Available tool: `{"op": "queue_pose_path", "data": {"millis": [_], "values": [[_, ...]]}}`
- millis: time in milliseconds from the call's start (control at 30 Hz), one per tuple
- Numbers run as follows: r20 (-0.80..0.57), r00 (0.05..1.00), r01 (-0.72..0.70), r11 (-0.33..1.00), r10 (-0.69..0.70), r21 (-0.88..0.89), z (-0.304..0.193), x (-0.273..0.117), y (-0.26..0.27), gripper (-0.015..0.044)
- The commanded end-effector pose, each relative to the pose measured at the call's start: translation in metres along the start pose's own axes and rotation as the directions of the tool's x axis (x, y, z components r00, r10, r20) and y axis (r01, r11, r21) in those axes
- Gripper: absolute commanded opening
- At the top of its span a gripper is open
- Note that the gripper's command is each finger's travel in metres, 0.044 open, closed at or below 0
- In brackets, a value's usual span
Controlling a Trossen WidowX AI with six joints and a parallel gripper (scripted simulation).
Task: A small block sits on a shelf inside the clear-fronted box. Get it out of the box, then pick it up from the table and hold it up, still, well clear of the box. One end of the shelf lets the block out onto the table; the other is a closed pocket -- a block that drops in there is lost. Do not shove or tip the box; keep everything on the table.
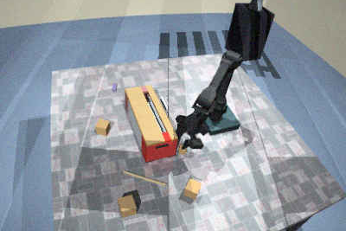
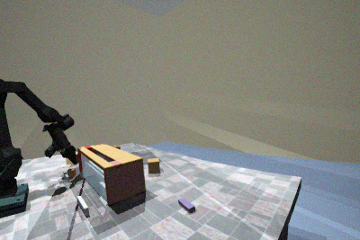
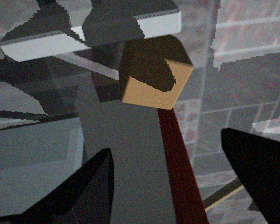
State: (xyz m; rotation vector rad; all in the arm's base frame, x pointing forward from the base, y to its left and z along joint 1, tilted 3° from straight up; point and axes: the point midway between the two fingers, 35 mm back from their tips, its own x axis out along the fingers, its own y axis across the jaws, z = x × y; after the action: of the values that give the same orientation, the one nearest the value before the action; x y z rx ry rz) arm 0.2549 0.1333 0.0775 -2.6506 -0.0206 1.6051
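Note:
The box [image 1: 143,116] [image 2: 126,174] has a tan top with a slot and a red end, and stands in the middle of the table. The small tan block [image 1: 182,150] [image 2: 71,173] [image 3: 156,75] lies on the table just outside the red end. My gripper [image 1: 190,143] [image 2: 61,155] [image 3: 166,146] is open and empty. It hangs low, close by the block, with its fingers not yet on either side of it. In the wrist view the block lies ahead of the fingertips, not between them.
A white bar [image 3: 90,37] [image 2: 83,205] lies beside the box's clear front. Loose tan cubes [image 1: 103,126] [image 1: 192,189] [image 1: 127,205] [image 2: 154,165], a thin stick [image 1: 144,178] and a purple piece [image 1: 114,86] [image 2: 186,205] lie around. The arm's base [image 1: 222,122] stands to the right of the box.

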Motion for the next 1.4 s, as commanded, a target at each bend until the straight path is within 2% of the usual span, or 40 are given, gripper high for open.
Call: {"op": "queue_pose_path", "data": {"millis": [0,1000,1200,1300,1367], "values": [[0.001,1.0,0.0,1.0,0.0,-0.003,0.003,0.007,0.0,0.0285],[0.002,1.0,-0.001,1.0,0.001,-0.003,0.025,0.046,0.0,0.0285],[0.002,1.0,-0.001,1.0,0.001,-0.003,0.025,0.046,0.0,0.0127],[0.002,1.0,-0.001,1.0,0.001,-0.003,0.025,0.046,0.0,0.0107],[0.002,1.0,-0.001,1.0,0.001,-0.004,0.023,0.042,0.0,0.0055]]}}
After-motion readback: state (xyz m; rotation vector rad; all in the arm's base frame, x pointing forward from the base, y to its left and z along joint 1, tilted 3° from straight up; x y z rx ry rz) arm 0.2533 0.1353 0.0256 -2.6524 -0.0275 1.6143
